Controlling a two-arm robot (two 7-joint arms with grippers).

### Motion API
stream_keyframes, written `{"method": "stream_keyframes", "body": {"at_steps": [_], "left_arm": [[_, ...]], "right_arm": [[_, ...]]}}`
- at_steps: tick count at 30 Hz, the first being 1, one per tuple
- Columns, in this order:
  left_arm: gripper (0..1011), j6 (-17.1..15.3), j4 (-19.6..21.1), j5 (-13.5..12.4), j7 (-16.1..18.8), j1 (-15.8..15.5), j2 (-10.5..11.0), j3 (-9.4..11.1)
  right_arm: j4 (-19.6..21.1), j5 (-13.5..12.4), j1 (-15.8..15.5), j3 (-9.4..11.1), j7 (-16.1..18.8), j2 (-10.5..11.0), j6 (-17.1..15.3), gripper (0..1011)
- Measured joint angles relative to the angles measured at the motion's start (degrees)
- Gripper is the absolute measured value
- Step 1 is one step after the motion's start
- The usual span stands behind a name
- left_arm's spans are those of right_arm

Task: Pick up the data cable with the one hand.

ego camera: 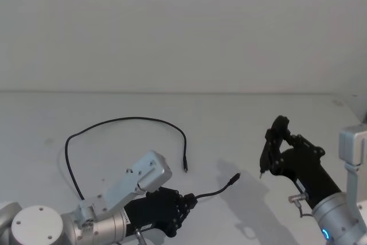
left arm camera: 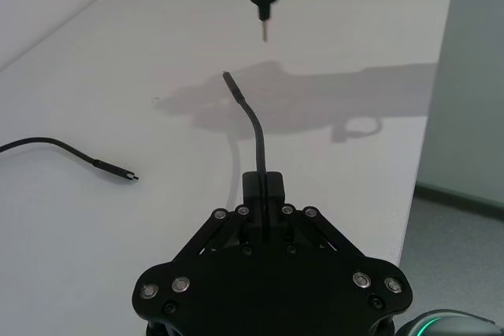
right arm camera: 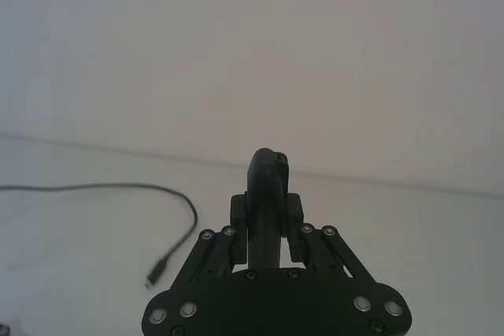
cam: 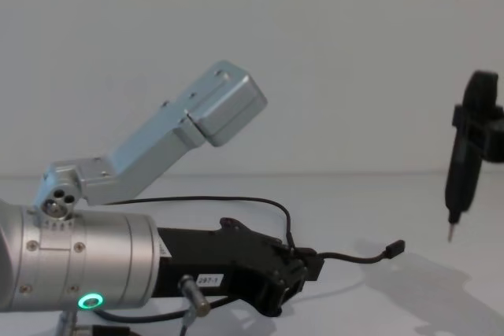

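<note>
One end lifted: black two-fingered left gripper (ego camera: 188, 201) pinches long thin black data cable (ego camera: 123, 120) some way behind plug (fair overhang). Right gripper (ego camera: 279, 136) moving, clamping black pin-tipped tool (ego camera: 266, 156).

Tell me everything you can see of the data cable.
The data cable is a long, thin, black flexible cord with a small dark plug at each end. Most of it lies on the white table in a wide open arc. Its free plug rests on the table. Near the other end the left gripper has its jaws shut on the cord, and the stretch beyond them curves up, holding the raised plug clear of the surface. The right gripper is apart from it.
</note>
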State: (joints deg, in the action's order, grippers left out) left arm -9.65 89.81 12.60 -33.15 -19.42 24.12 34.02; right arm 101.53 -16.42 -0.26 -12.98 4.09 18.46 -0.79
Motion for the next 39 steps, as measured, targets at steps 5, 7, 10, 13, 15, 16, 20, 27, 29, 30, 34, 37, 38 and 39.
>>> {"method": "stream_keyframes", "body": {"at_steps": [5,7,10,13,15,16,20,27,29,30,34,37,38,39], "left_arm": [[40,-0.10,0.43,0.37,-0.40,0.13,0.42,-0.16],[40,-0.14,0.56,0.46,-0.50,0.18,0.52,-0.19],[40,-0.19,0.73,0.61,-0.66,0.24,0.71,-0.25],[40,-0.24,0.85,0.74,-0.80,0.28,0.82,-0.30],[40,-0.27,0.95,0.81,-0.87,0.31,0.92,-0.34],[40,-0.28,0.98,0.83,-0.88,0.32,0.95,-0.34],[40,-0.31,1.08,0.92,-1.00,0.34,1.07,-0.38],[40,-0.36,1.22,1.02,-1.11,0.38,1.18,-0.42],[40,-0.37,1.23,1.03,-1.13,0.39,1.20,-0.43],[40,-0.38,1.25,1.04,-1.15,0.40,1.22,-0.43],[40,-0.38,1.27,1.07,-1.17,0.41,1.24,-0.46],[40,-0.38,1.28,1.09,-1.19,0.42,1.26,-0.46],[40,-0.38,1.29,1.10,-1.20,0.42,1.27,-0.46],[40,-0.38,1.29,1.10,-1.20,0.42,1.27,-0.46]], "right_arm": [[0.43,-0.11,1.07,-0.48,0.46,-1.20,0.89,279],[0.61,-0.19,1.53,-0.74,0.58,-1.80,1.12,279],[0.83,-0.26,2.00,-1.11,0.77,-2.47,1.25,279],[0.98,-0.27,2.22,-1.38,0.95,-2.85,1.27,279],[1.14,-0.27,2.35,-1.62,1.08,-3.13,1.22,279],[1.18,-0.26,2.35,-1.70,1.12,-3.20,1.17,279],[1.30,-0.12,2.33,-2.00,1.35,-3.51,0.81,279],[1.15,0.32,1.90,-2.09,1.52,-3.65,0.34,279],[0.91,0.49,1.75,-2.03,1.59,-3.66,0.24,279],[0.82,0.54,1.71,-2.00,1.63,-3.66,0.23,279],[0.24,0.83,1.58,-1.77,1.84,-3.66,0.20,279],[-0.11,0.93,1.58,-1.63,1.94,-3.66,0.20,279],[-0.21,0.98,1.59,-1.59,1.98,-3.67,0.22,279],[-0.47,1.05,1.63,-1.48,2.07,-3.71,0.24,279]]}}
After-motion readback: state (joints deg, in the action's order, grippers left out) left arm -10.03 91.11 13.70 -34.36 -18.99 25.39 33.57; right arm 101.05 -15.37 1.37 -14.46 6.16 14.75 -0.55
